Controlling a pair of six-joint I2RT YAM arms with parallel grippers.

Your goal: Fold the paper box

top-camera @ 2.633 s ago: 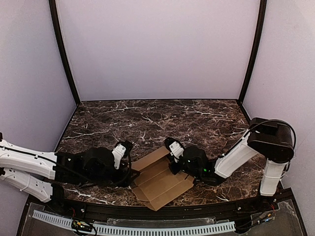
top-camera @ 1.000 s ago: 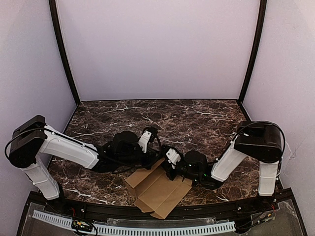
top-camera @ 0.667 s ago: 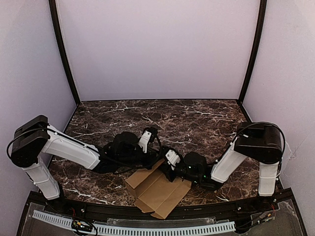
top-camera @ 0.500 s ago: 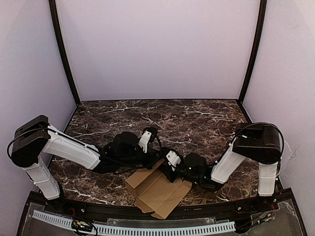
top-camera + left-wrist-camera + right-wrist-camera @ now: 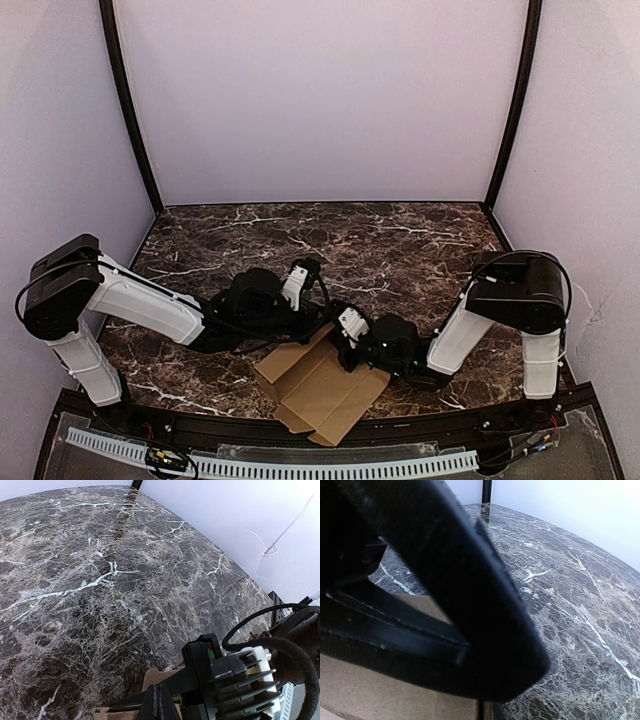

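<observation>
The paper box (image 5: 318, 392) lies as a partly folded brown die-cut sheet near the table's front edge, with one flap (image 5: 159, 677) reaching toward the middle. My left gripper (image 5: 322, 308) hovers low just beyond that flap, its fingers (image 5: 159, 706) pressed together with nothing between them. My right gripper (image 5: 338, 340) sits at the flap's far edge, right against the cardboard (image 5: 375, 690). A black part of the left arm (image 5: 445, 580) fills most of the right wrist view and hides the right jaws.
The dark marble table (image 5: 400, 240) stretches back to lilac walls with black corner posts (image 5: 128, 110). The right arm's wrist and cable (image 5: 260, 670) crowd the left gripper's right side. A white perforated rail (image 5: 300, 465) runs along the front.
The left arm has swung in from the left to the centre and the sheet has turned. Over the last second both grippers stay nearly still at the flap.
</observation>
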